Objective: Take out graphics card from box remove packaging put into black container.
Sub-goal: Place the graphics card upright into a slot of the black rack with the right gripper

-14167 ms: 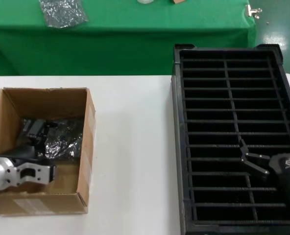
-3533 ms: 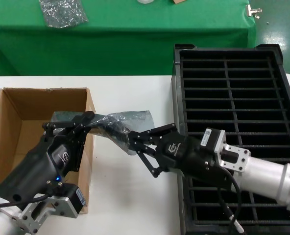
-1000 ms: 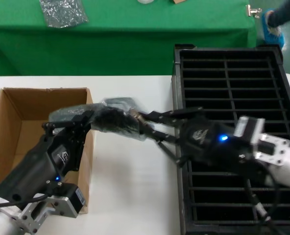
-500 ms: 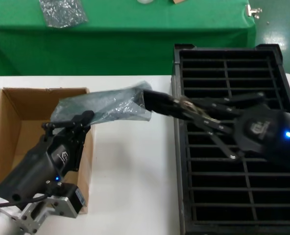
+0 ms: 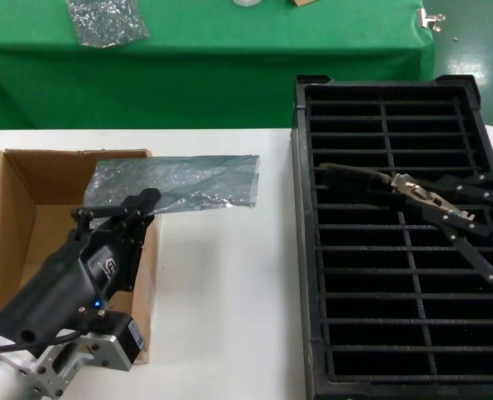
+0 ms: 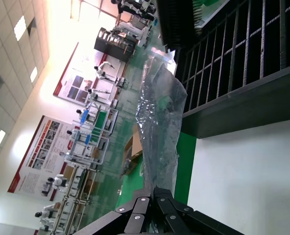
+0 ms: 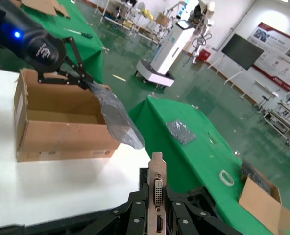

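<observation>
Two grippers sharing the work, each clamped on its own piece. Left gripper pinching one end of the empty antistatic bag, holding it out level above the cardboard box rim and the white table, presumably keeping the packaging clear of the tray. Right gripper closed on the graphics card by its bracket end, hovering the bare board over the upper slots of the black slotted tray, apparently lining up for insertion. Wrist view confirming bracket standing upright between the fingers.
</observation>
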